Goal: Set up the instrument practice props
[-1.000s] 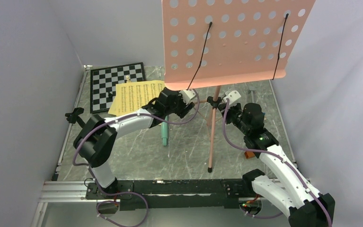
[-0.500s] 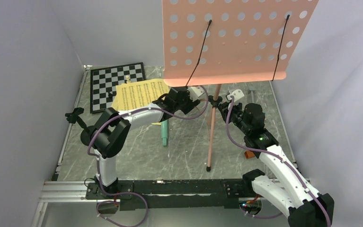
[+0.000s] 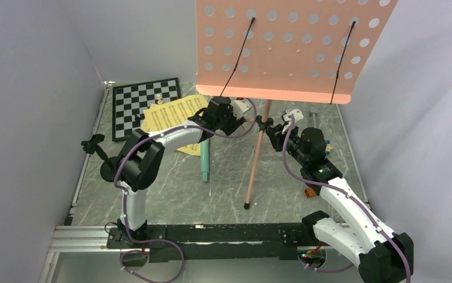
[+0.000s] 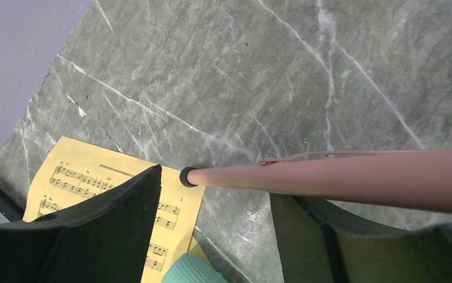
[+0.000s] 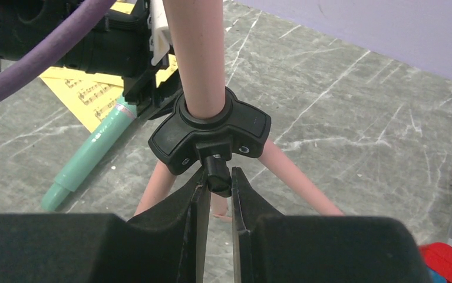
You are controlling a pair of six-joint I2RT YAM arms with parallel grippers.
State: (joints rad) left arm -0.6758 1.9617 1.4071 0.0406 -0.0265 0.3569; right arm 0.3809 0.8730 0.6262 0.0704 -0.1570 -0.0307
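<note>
Your right pincer (image 5: 216, 184) nips only hub knob (image 5: 217, 167); left pincer (image 4: 214, 187) wide, straddling leg (image 4: 341, 177), no hold: slip, and music stand (image 3: 282, 47) may topple

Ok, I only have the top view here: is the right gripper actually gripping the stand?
Observer: Yes. The right gripper is shut on the small black knob of the stand's leg hub.
Operator: And the left one?
Observer: The left gripper is open; a pink leg runs across between its jaws.
Operator: Where's that leg's tip?
Observer: Its black cap lies at the sheet's edge in the wrist view.
</note>
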